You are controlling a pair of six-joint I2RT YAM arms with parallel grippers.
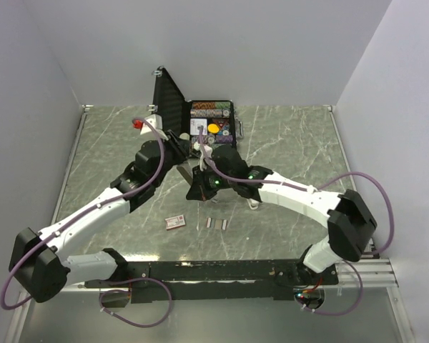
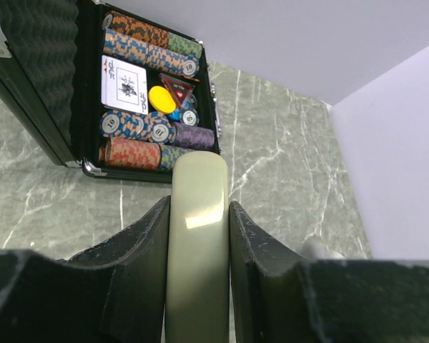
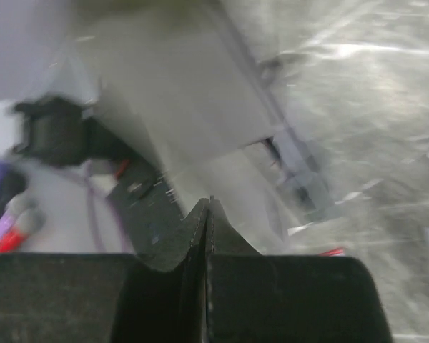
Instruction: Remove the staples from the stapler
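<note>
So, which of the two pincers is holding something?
The left pincer: its fingers clamp a pale green stapler between them. The right pincer is shut finger against finger, with nothing visible in between.

From the table (image 1: 300,157) centre, 12 o'clock is blocked by the open case (image 1: 213,127), with its lid (image 1: 169,96) upright at 11. Just short of it the two arms crowd together. The left gripper (image 2: 199,207) has its jaws clamped on the stapler (image 2: 196,182), and the right gripper (image 3: 207,207), jaws pressed together, is close beside it, leaving no clear lane between. At 6 lie the staples (image 1: 216,223) and a box (image 1: 175,222), apart, with bare table between them. The red thing (image 1: 138,123) at 10 is part of the left arm's wrist. From 1 to 2 the table is open to the wall (image 1: 386,86). Outside the left arm (image 1: 93,211), 8 to 9 is free too.
</note>
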